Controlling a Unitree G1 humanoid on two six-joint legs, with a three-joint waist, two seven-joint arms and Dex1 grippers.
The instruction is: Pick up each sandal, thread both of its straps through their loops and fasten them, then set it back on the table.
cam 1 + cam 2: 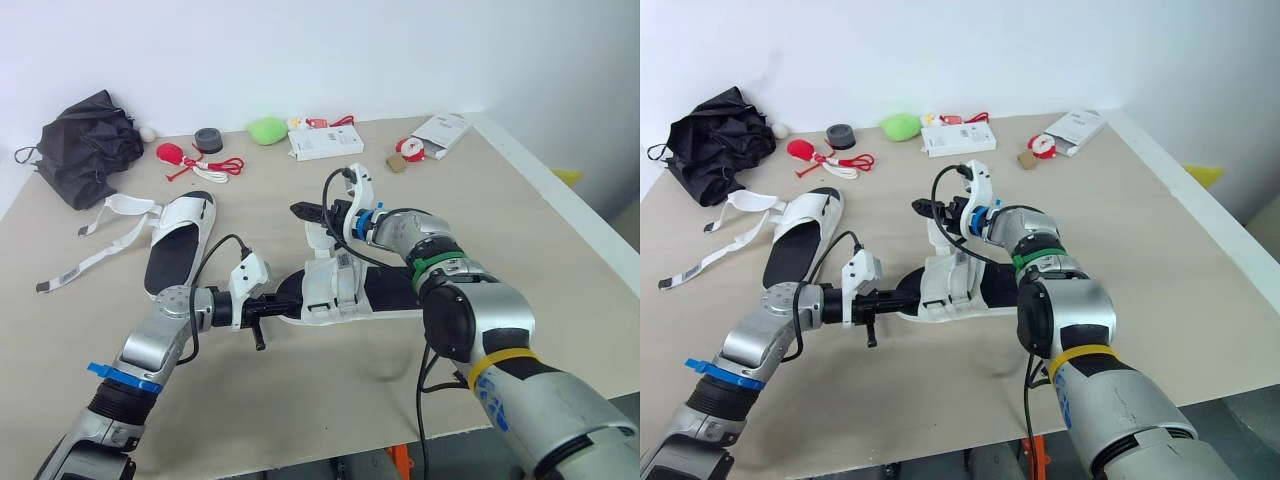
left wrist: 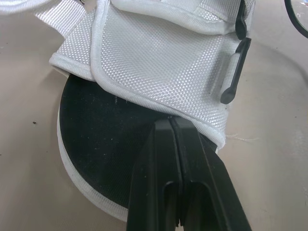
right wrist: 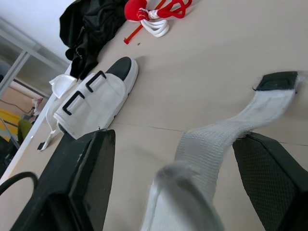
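Sandal [image 1: 335, 290], white with a black footbed, lay flat near the middle of the counter [image 1: 540, 230], somewhat toward its near edge, with its length running along that edge. The head views gave the layout. The left jaws sat at the sandal's end nearer the left edge. The right jaws were over its far side, where a strap [image 1: 320, 235] stood up from the upper. The left wrist view added the close detail: the two black fingers [image 2: 159, 168] were pressed together. Their tips were at the hem of a white woven flap over the rounded black end of the sole, with a black plastic loop [image 2: 233, 72] at the flap's side. Whether any cloth was pinched between them could not be told. The right wrist view showed the right jaws wide apart, the strap running loose between them and gripped by neither, its end a black tab [image 3: 276, 81]. That view also caught the second sandal [image 3: 96, 103], with two black loops on its white upper. From the head it lay toward the left edge, its straps [image 1: 128, 206] splayed open on the counter. Along the far edge lay a black bag [image 1: 90, 145], a red object [image 1: 172, 153], a tape roll [image 1: 208, 140], a green lump [image 1: 267, 130] and a white box [image 1: 325, 143].
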